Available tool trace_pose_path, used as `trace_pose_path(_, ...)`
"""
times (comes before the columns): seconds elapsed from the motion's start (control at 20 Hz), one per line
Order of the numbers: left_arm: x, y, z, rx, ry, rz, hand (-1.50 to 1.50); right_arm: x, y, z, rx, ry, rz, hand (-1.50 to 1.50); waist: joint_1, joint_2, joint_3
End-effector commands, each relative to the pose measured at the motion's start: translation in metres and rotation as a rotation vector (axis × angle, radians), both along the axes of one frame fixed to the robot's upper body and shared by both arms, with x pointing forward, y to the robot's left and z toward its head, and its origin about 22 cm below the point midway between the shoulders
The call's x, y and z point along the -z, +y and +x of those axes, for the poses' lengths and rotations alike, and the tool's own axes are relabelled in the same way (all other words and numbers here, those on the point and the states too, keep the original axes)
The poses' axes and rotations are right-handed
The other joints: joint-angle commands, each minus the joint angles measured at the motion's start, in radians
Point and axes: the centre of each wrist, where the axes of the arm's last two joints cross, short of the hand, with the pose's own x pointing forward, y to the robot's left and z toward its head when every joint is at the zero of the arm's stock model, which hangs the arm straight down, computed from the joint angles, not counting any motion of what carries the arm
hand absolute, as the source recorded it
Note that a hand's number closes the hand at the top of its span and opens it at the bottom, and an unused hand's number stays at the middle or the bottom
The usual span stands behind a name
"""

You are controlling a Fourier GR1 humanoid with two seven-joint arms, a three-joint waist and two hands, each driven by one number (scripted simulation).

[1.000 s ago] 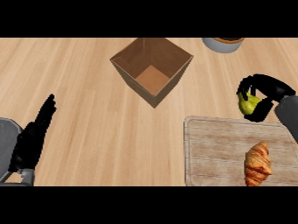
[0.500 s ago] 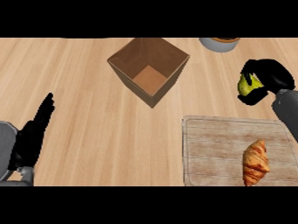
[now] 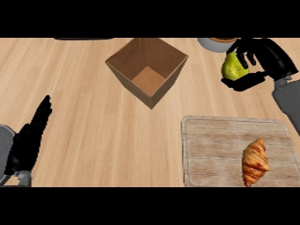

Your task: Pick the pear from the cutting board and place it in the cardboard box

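Left edge, well left of the open brown cardboard box (image 3: 149, 70): black left hand (image 3: 30, 138) resting on the pale wooden counter (image 3: 81, 127), fingers straight and released, grasping nothing.

Centre: the box itself, open-topped, nothing visible inside.

Right of the box: black right hand (image 3: 259, 63) clenched around the yellow-green pear (image 3: 232, 67), fingers over the top, thumb under. Pear held clear of the counter, level with the box but well apart from its right rim. Just beyond the hand, a pale round bowl (image 3: 216, 43) cut off by the top edge.

Below and right of the box: the pale wooden cutting board (image 3: 233, 151), bearing only a golden-brown croissant (image 3: 254, 161).

Progress — pick done, judging by the pear off the board and in the grasp. Left to do: carry leftward over the box opening, lower, release.

Against a second ago — pear and right hand further from the cutting board and higher up the view, wrist turned so more of the pear shows; box, croissant and left hand as before.
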Motion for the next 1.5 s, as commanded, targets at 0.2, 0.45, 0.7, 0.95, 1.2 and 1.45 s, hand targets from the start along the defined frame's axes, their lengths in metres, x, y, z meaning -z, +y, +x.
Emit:
trace_pose_path(0.2, 0.025, -0.002, 0.0, 0.001, 0.012, -0.005, 0.0, -0.06, 0.063, -0.021, -0.164, -0.051, 0.143, 1.5, 0.001, 0.003, -0.001)
trace_pose_path(0.45, 0.004, -0.005, 0.003, 0.023, -0.01, 0.002, 0.0, -0.087, 0.11, -0.007, -0.125, -0.04, 0.164, 1.5, 0.026, 0.009, 0.0)
trace_pose_path(0.7, 0.003, 0.0, 0.011, 0.031, -0.02, -0.013, 0.0, -0.094, 0.149, 0.009, -0.111, 0.008, 0.116, 1.5, 0.03, 0.011, 0.0)
trace_pose_path(0.95, 0.007, -0.014, 0.003, 0.028, 0.001, -0.033, 0.0, -0.073, 0.18, 0.022, -0.109, 0.069, 0.075, 1.5, 0.037, 0.013, 0.0)
trace_pose_path(1.2, -0.008, -0.001, 0.018, 0.049, -0.02, -0.012, 0.0, -0.038, 0.209, 0.032, -0.102, 0.147, 0.021, 1.5, 0.051, 0.02, 0.0)
trace_pose_path(1.45, -0.003, -0.007, 0.012, 0.078, -0.033, -0.001, 0.0, -0.026, 0.225, 0.04, -0.018, 0.181, -0.013, 1.5, 0.074, 0.028, 0.0)
